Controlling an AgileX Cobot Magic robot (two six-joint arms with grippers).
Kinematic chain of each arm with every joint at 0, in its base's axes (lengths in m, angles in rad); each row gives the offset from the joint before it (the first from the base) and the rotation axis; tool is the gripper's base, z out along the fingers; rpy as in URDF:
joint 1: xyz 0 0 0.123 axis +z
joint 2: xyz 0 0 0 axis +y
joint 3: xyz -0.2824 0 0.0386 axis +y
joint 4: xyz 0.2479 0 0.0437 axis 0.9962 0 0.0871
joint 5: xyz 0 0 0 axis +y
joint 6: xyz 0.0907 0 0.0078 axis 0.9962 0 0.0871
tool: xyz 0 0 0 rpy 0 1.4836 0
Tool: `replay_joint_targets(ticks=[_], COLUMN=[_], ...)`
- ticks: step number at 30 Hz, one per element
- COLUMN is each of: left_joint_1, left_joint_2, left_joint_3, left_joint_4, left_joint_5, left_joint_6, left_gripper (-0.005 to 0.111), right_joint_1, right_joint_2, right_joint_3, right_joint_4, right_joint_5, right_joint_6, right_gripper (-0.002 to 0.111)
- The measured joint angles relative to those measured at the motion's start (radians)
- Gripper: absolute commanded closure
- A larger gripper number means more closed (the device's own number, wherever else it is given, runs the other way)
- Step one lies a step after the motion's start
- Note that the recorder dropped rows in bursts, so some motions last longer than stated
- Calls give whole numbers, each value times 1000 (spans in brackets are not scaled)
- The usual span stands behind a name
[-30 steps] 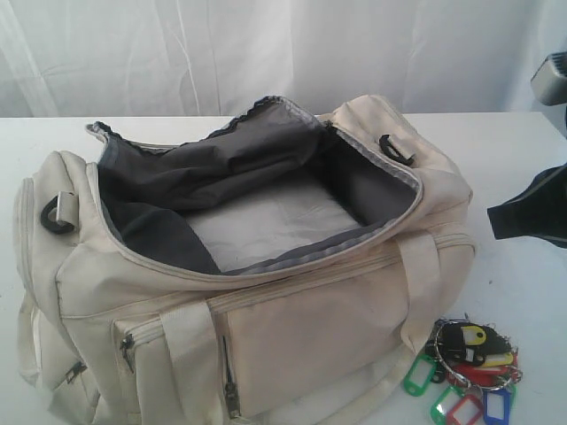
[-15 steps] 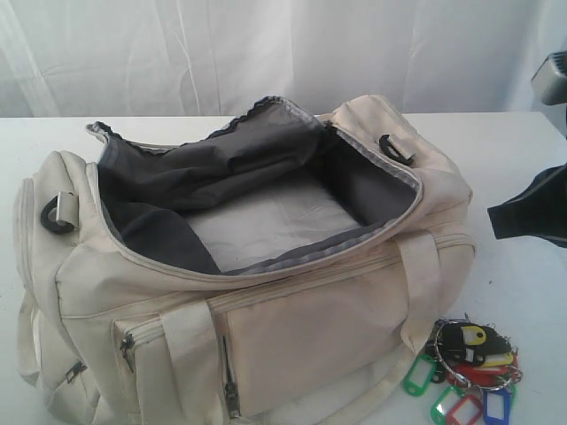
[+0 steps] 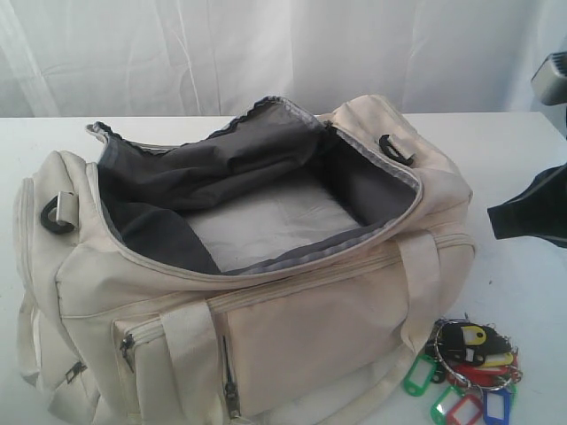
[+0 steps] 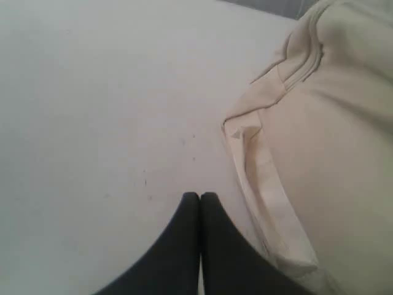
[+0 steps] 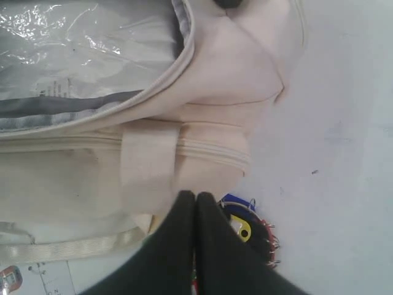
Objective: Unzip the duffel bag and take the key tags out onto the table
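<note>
Exterior view: duffel bag [image 3: 310, 328] sat on the table [image 3: 514, 292] with the main zipper wide open, grey lining showing and a pale sheet on the bag floor. Key tags [image 3: 469, 367] lay in a bunch on the table, outside the bag, just beside its front right corner and next to the trailing strap. A dark part of the right arm [image 3: 532, 212] poked in at the right edge, apart from the bag and farther back than the tags; fingertips not readable from here. Left gripper was not visible in this view. Left wrist view: left gripper [image 4: 199, 196] had both fingers pressed flat together with nothing between them. It was over bare table [image 4: 92, 92], with the end of the bag [image 4: 344, 153] and a folded strap [image 4: 270, 190] close by, no contact visible. No tags in this view. Right wrist view: right gripper [image 5: 195, 196] was closed tip to tip and empty. The tags [image 5: 245, 228] lay on the table [image 5: 344, 123] well below the fingers, partly hidden behind them; no contact. The bag [image 5: 221, 80] was just past the tips, with a handle band [image 5: 150, 161] nearest. Crinkled clear plastic [image 5: 80, 37] lay in the open compartment.
</note>
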Motion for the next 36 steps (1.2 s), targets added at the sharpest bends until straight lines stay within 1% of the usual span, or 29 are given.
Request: replay_joint_targets(ticks=[7, 10, 12, 14, 18, 19, 20, 21, 24, 27, 31, 36], left_joint_1=[0, 0, 0, 0, 0, 0, 0, 0, 2, 21, 58, 67], left_joint_2=[0, 0, 0, 0, 0, 0, 0, 0, 0, 0, 0, 0], left_joint_3=[0, 0, 0, 0, 0, 0, 0, 0, 0, 0, 0, 0], left_joint_4=[-28, -31, -37, -80, -325, -355, -365, -366, -323, -312, -354, -391], left_joint_5=[19, -1, -9, -13, -25, -28, -30, -30, -25, -19, -19, -17], left_joint_6=[-10, -10, 37, 153, 605, 667, 689, 693, 632, 623, 710, 773], left_gripper=[107, 107, 107, 107, 107, 107, 107, 107, 107, 107, 107, 107], right_joint_1=[0, 0, 0, 0, 0, 0, 0, 0, 0, 0, 0, 0], right_joint_2=[0, 0, 0, 0, 0, 0, 0, 0, 0, 0, 0, 0], right_joint_3=[0, 0, 0, 0, 0, 0, 0, 0, 0, 0, 0, 0], right_joint_4=[0, 0, 0, 0, 0, 0, 0, 0, -2, -1, -1, -1], right_joint_5=[0, 0, 0, 0, 0, 0, 0, 0, 0, 0, 0, 0], right_joint_6=[0, 0, 0, 0, 0, 0, 0, 0, 0, 0, 0, 0], right_gripper=[108, 108, 108, 108, 108, 108, 108, 108, 108, 108, 108, 108])
